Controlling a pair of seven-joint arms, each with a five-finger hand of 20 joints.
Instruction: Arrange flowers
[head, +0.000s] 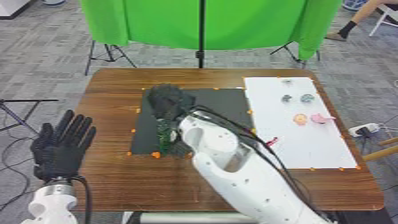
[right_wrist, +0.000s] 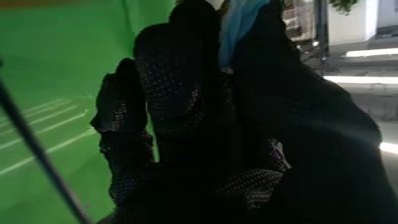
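Here's the right hand (head: 169, 100) in its black glove, over the dark, flat mat (head: 209, 100), and the wrist view has it pinching a thin, light-blue piece (right_wrist: 238, 30) between thumb and fingers! Near that hand, a slim, rough-textured green thing (head: 163, 138) over the mat. At the wooden table's (head: 107, 170) left edge, the left hand (head: 62, 150) is open, fingers straight, and 2 small pinkish shapes (head: 322, 119) sit on the white sheet (head: 293, 152).

The brown wooden table (head: 111, 180) bears a black mat (head: 226, 97) and, just to its right, a white sheet (head: 311, 145) near the table's right edge. Small orange bits (head: 155, 155), perhaps tape, sit along both their edges.
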